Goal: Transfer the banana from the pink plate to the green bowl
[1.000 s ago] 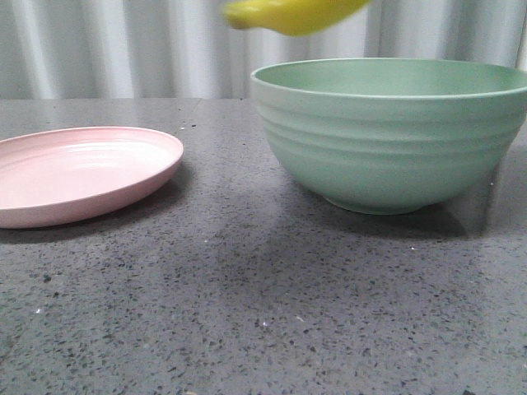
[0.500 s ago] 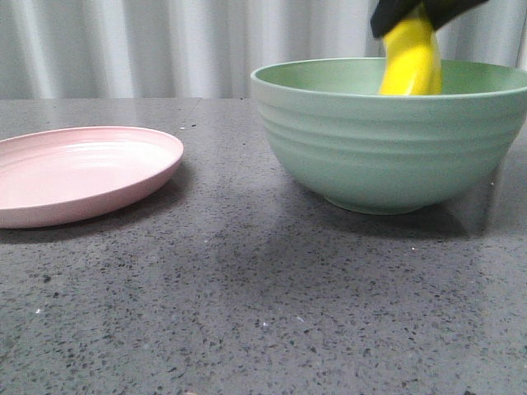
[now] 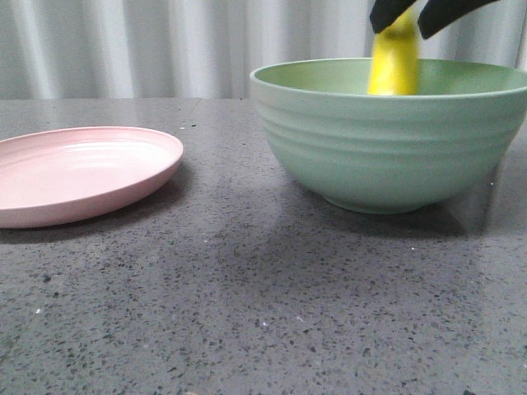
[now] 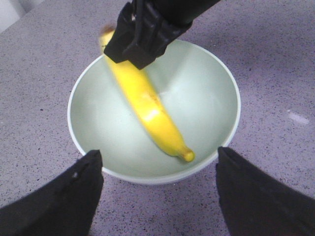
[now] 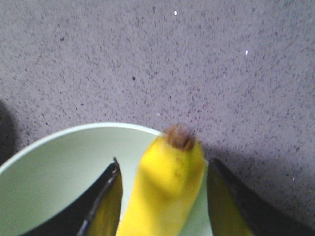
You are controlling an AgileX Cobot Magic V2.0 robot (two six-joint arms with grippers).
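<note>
The yellow banana [image 3: 394, 62] stands steeply inside the green bowl [image 3: 387, 148], its lower part hidden by the rim. My right gripper [image 3: 403, 20] is over the bowl with its black fingers parted; both stand a little off the banana [image 5: 165, 191], which looks blurred. The left wrist view shows the banana [image 4: 147, 103] lying slanted across the bowl's inside [image 4: 98, 113] under the right gripper [image 4: 142, 34]. My left gripper [image 4: 157, 153] is open and empty above the bowl's near rim. The pink plate [image 3: 82, 169] is bare at the left.
The grey speckled table [image 3: 247, 296] runs between plate and bowl and to the front. A pale corrugated wall [image 3: 123, 49] stands behind the table.
The banana went from lying level above the bowl's left rim to standing steeply inside the bowl. The right gripper's fingers have parted around it.
</note>
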